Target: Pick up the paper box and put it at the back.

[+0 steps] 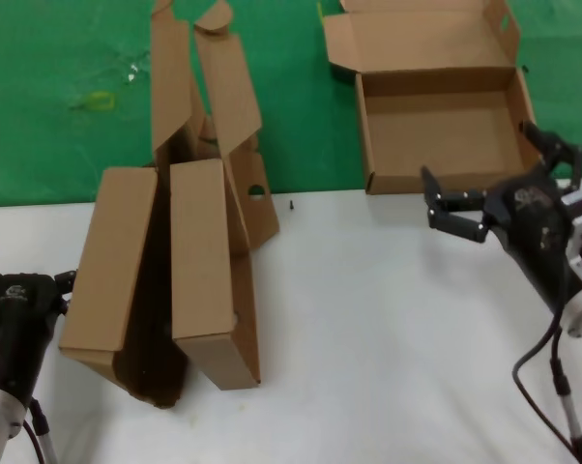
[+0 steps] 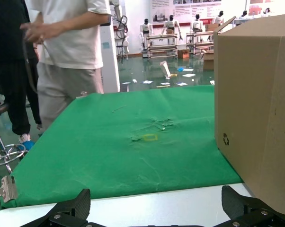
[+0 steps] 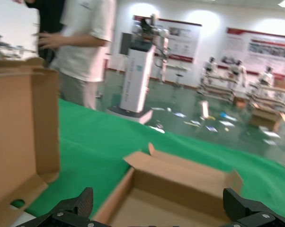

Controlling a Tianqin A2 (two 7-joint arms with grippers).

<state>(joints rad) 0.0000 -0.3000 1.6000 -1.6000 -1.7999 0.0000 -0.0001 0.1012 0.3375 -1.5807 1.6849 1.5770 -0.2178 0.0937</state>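
Observation:
The paper box [image 1: 436,116] lies open on the green cloth at the back [image 1: 69,58], lid folded away and tray facing up. Its front wall sits just behind the cloth's near edge. My right gripper [image 1: 477,155] hangs open over the tray's front right corner with nothing between its fingers. In the right wrist view the paper box [image 3: 180,194] lies directly below and ahead of the open right gripper [image 3: 156,201]. At the front left, my left gripper [image 1: 25,261] hangs well above the table, open, holding nothing. In its own view the left gripper [image 2: 155,201] faces the cloth [image 2: 133,142].
A pile of other cardboard boxes [image 1: 175,261] lies and leans at the left centre, straddling the white tabletop [image 1: 388,329] and the cloth; one of them [image 2: 256,104] stands close beside my left gripper. A person [image 2: 71,52] stands beyond the table's far side.

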